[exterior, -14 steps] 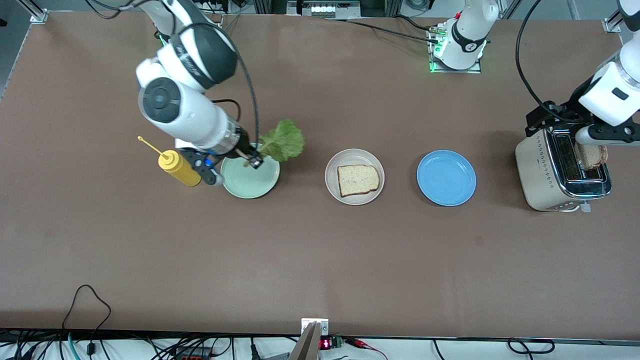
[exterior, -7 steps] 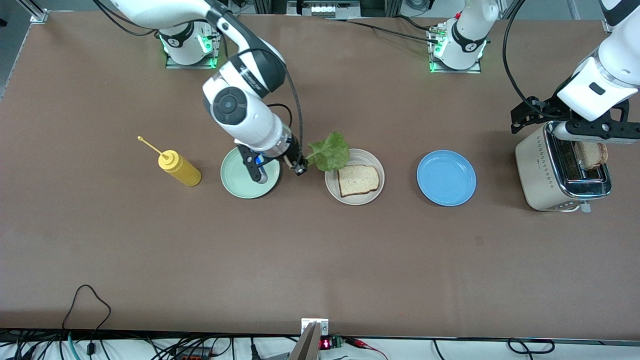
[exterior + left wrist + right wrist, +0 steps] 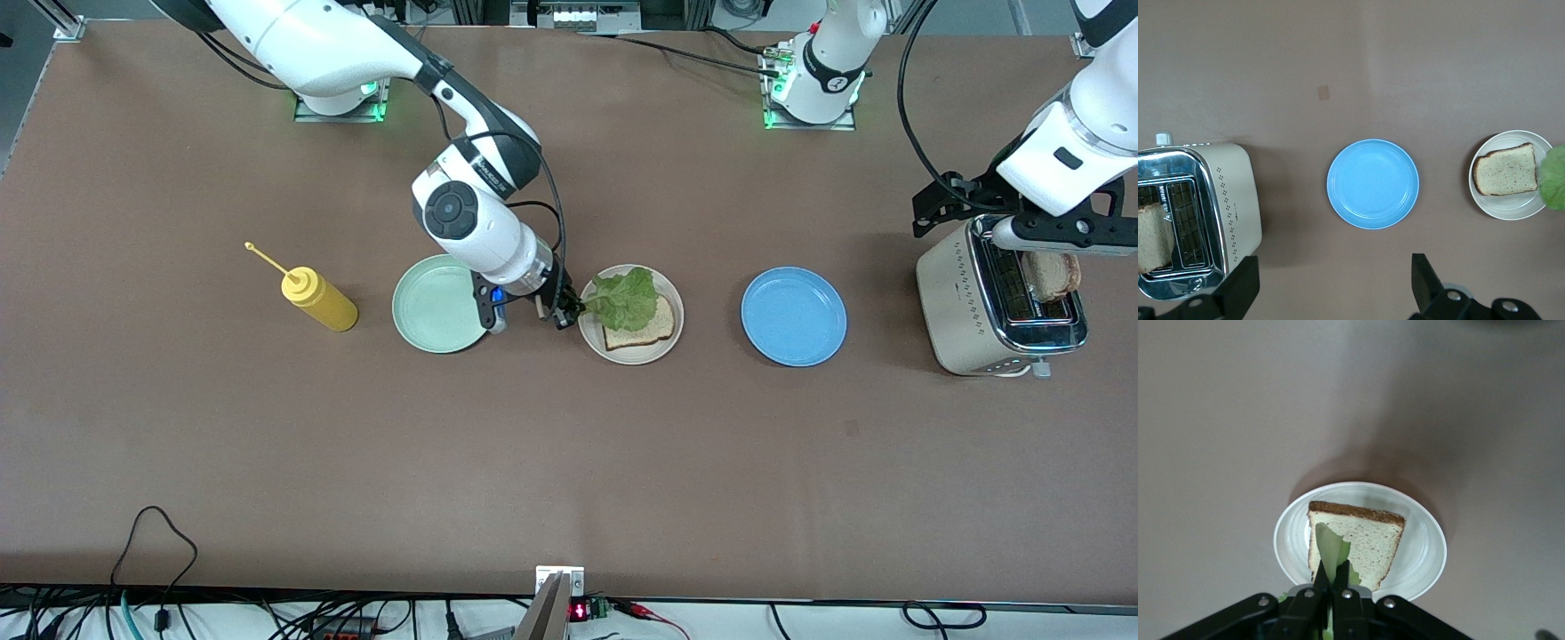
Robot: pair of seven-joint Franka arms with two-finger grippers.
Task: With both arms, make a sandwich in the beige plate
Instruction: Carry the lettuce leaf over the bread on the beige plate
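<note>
The beige plate (image 3: 630, 348) sits on the brown surface (image 3: 569, 444) between a mint-green plate (image 3: 437, 304) and a blue plate (image 3: 794, 316). On it lies one bread slice (image 3: 642, 332), flat, crust toward the rim.

The right hand (image 3: 562, 313) hangs at the beige plate's edge toward the right arm's end, its fingers (image 3: 1340, 579) pinched closed on the stem of a lettuce leaf (image 3: 627, 300). The ruffled leaf spreads over the part of the slice farther from the front camera; whether it touches the bread cannot be told.

The mint-green plate and the blue plate hold nothing. A yellow squeeze bottle (image 3: 318, 300) lies on the surface toward the right arm's end, beside the mint-green plate.

At the left arm's end stands a toaster (image 3: 996, 307) with a second bread slice (image 3: 1051, 276) sticking up out of one slot. The left hand (image 3: 1331, 293) hovers over the toaster, fingers (image 3: 1238, 287) spread apart and holding nothing.
</note>
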